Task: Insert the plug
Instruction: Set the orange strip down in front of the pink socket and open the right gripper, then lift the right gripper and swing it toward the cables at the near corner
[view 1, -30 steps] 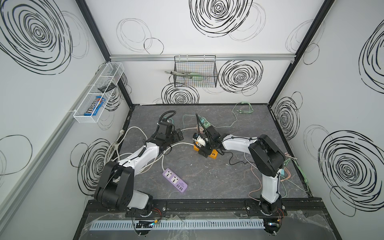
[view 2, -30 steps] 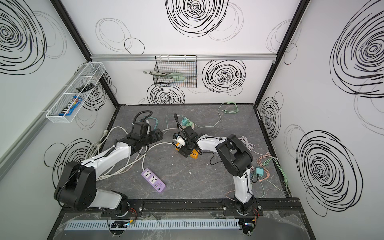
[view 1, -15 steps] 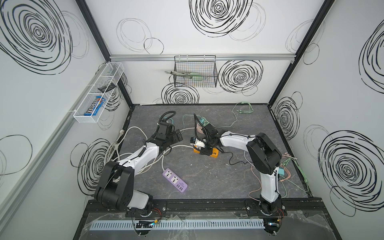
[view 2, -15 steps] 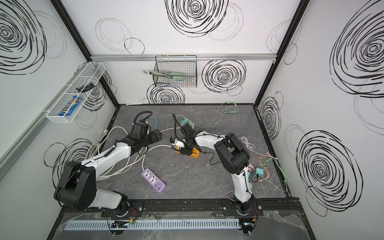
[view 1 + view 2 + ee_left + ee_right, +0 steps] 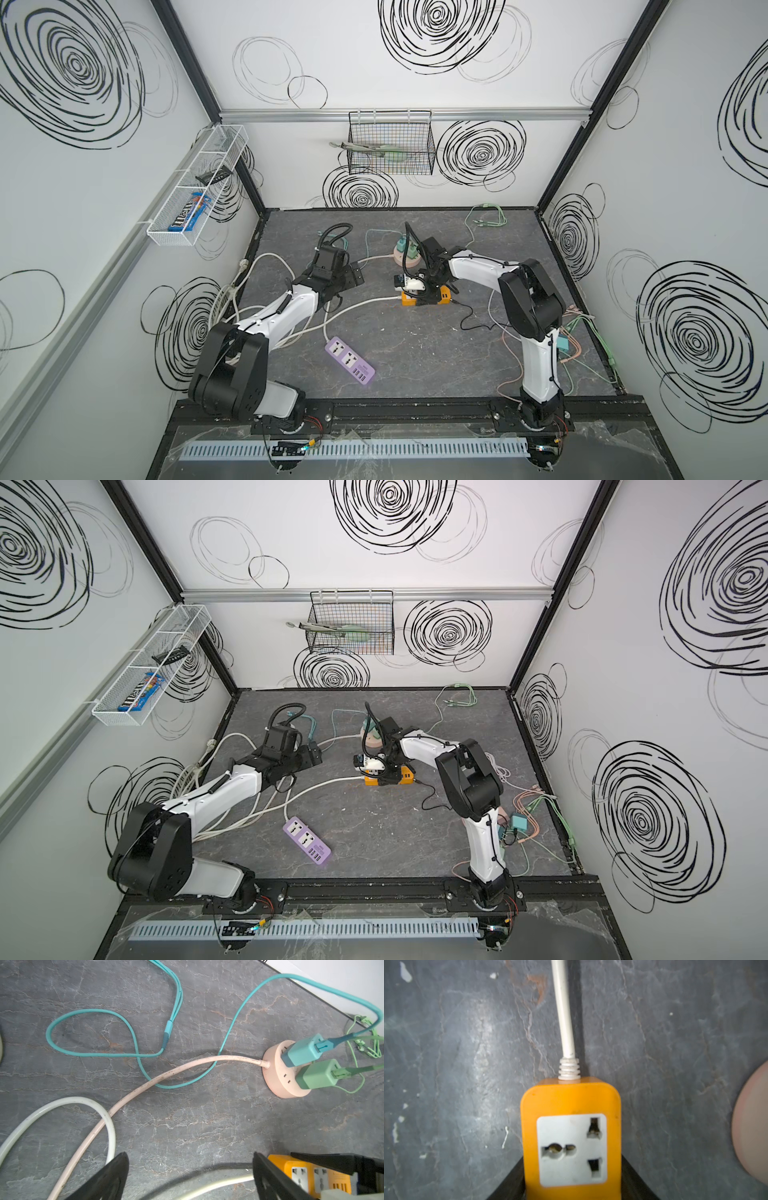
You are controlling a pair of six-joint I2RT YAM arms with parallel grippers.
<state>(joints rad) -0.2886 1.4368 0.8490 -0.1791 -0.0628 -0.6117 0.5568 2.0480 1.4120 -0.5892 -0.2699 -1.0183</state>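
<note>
Grey marbled tabletop (image 5: 415,353) carries loose cables (image 5: 135,1051). At left, the left gripper (image 5: 189,1155) hovers, jaws wide apart, empty. Further right, the right gripper (image 5: 572,1157) has just narrowed onto the orange plastic power strip (image 5: 571,1097), clamping its sides: I judge its socket (image 5: 571,1150) is now steadied. Where the plug is, I cannot tell.

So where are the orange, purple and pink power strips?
orange strip (image 5: 571,1097): right wrist view, top face.
purple strip (image 5: 350,360): in a top view, middle.
pink strip (image 5: 274,1076): left wrist view, pink body.
</note>
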